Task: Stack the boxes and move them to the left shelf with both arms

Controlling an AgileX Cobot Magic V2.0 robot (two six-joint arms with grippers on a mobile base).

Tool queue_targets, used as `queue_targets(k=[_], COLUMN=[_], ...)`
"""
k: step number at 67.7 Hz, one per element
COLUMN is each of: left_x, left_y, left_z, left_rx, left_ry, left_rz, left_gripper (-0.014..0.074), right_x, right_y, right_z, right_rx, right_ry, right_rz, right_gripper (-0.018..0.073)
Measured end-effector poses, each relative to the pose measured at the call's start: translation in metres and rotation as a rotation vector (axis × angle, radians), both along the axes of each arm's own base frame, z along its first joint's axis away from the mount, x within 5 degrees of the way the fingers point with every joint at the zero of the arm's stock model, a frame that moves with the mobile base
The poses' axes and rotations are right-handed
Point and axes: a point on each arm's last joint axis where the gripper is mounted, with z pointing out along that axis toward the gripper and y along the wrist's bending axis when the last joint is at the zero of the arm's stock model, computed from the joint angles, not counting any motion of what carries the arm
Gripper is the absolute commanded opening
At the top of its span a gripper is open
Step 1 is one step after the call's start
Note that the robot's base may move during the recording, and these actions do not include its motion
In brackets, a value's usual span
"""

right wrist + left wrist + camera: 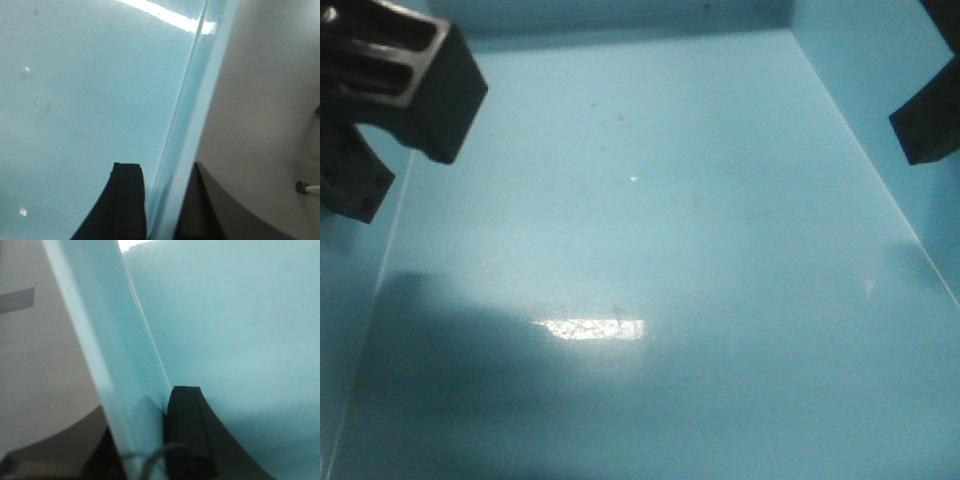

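The light sky blue rectangular plastic bin (pixel 650 220) lies in the middle, and its long way seems to go from near to far. The black left end effector (pixel 137 440) pinches the bin's left wall, one finger inside, one outside. The black right end effector (pixel 167 200) pinches the right wall the same way. Both are just as close, so I think they must lift together.

Setting unclear: only a blue box (pixel 640 200) interior and grey surface (pixel 265 100).
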Motion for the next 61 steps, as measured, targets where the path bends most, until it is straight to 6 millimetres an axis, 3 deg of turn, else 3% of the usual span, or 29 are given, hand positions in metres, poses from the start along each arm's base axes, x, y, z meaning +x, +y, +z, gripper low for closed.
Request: queue_targets(k=[61], left_x=[-0.0001], left_y=[-0.0002], left_z=[0.0000], left_rx=[-0.001], left_ry=[0.001], left_rz=[-0.002], left_gripper=[-0.0003], right_x=[0.0000], right_y=[-0.0002], right_z=[0.0000], right_rx=[-0.001], right_ry=[0.000], right_rz=[-0.001], right_gripper=[0.0037])
